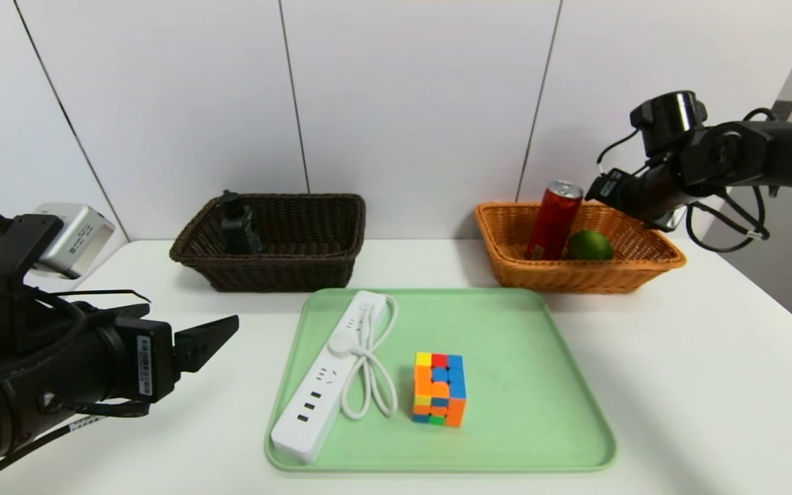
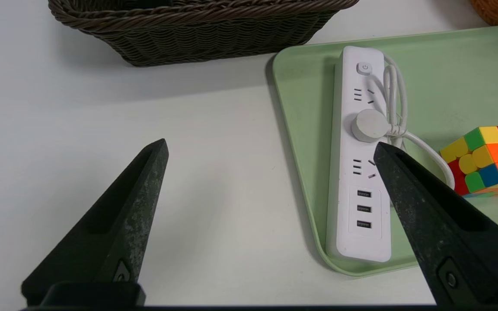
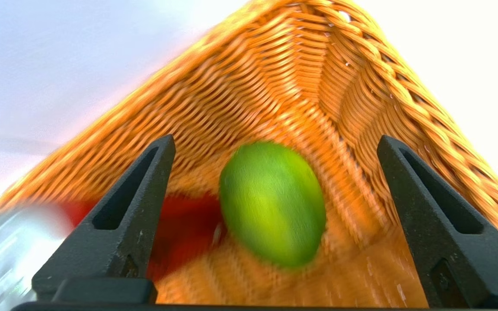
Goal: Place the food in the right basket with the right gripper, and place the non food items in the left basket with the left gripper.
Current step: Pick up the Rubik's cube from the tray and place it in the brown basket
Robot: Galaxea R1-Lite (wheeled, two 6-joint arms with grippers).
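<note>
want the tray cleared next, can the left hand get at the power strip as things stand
Probably yes: the left hand is open and empty beside the tray, the power strip lies along the tray's near-left edge, nothing between.

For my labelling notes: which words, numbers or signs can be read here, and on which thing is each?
Power sign, no words: button on the power strip.
Barcode sticker on the left gripper: too small to read.
Print on the red can: too blurred.
Cube: no text.

Black arms carry looping black cables, a white barcode label, and scuffed, pointed black pincer fingers (image 2: 128, 216).
</note>
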